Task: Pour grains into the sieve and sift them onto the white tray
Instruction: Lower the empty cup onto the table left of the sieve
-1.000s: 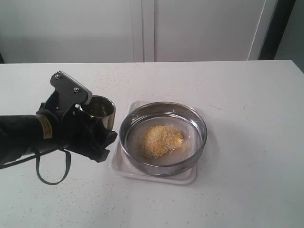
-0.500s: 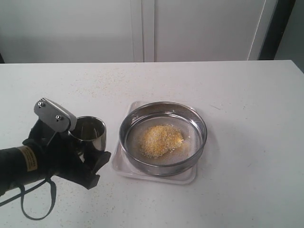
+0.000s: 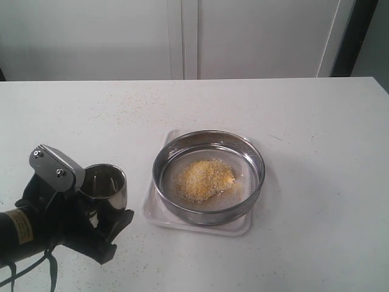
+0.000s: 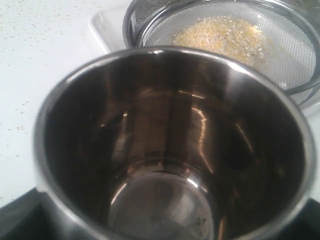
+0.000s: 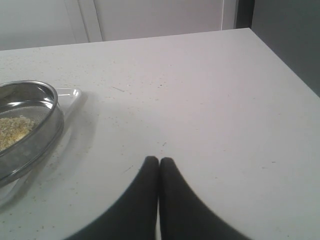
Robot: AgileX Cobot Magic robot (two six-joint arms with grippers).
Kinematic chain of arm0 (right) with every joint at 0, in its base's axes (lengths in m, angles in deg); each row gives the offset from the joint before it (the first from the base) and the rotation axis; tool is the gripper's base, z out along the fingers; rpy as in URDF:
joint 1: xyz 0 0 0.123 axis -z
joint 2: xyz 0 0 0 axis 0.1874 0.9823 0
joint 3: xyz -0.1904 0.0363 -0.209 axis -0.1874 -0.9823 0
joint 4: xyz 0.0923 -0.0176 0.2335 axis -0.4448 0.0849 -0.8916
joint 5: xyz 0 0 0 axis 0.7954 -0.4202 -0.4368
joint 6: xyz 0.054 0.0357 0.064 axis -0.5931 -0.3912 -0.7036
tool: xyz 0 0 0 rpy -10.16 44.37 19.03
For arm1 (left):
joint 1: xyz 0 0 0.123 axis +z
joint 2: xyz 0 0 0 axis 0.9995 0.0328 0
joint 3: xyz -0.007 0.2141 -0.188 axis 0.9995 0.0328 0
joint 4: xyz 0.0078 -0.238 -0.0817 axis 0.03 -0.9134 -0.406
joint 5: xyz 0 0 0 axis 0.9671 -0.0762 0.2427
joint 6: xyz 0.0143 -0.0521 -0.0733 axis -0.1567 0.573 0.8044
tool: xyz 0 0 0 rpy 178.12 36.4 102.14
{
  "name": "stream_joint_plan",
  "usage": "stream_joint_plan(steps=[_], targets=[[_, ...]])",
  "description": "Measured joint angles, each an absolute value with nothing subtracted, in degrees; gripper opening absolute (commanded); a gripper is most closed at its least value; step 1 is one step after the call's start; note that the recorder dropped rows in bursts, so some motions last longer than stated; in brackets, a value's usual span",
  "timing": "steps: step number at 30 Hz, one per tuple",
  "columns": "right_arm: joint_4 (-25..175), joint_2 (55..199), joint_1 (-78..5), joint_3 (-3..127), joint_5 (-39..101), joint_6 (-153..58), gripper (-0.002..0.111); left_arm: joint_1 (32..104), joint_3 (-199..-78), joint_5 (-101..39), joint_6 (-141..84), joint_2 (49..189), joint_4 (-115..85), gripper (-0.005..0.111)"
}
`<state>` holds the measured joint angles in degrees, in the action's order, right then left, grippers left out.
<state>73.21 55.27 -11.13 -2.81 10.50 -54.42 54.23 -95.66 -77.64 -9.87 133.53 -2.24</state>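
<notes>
The left jaws grip the empty shiny steel cup [image 3: 106,185], the right jaws are closed, and the round steel sieve [image 3: 246,176] of yellow grains [image 3: 205,180] sits just right of the cup.

Left arm [image 3: 42,228] matte black, yellow label [image 3: 20,225] on it, grey metal bracket [image 3: 56,167] at label's 1 o'clock, two screws [image 3: 60,173], thin black cable [image 3: 50,274] at 6 o'clock, right pincer [image 5: 159,161] two black tapered fingers
</notes>
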Motion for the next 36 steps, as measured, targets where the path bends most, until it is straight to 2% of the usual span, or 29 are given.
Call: stream_joint_plan(steps=[12, 17, 25, 36], targets=[[73.21, 55.27, -11.13, -2.81, 10.5, -54.42, 0.0, 54.37, -93.19, -84.45, -13.61, 137.84, -9.98, 0.0], [73.21, 55.27, -11.13, -2.81, 10.5, -54.42, 0.0, 57.46, -93.19, -86.1, -13.51, 139.85, -10.44, 0.0], [73.21, 55.27, -11.13, -2.81, 10.5, -54.42, 0.0, 62.61, -93.19, -86.34, -11.73, 142.04, -8.24, 0.0], [73.21, 55.27, -11.13, -2.81, 10.5, -54.42, 0.0, 62.76, -93.19, -92.2, -12.24, 146.9, -2.61, 0.0]])
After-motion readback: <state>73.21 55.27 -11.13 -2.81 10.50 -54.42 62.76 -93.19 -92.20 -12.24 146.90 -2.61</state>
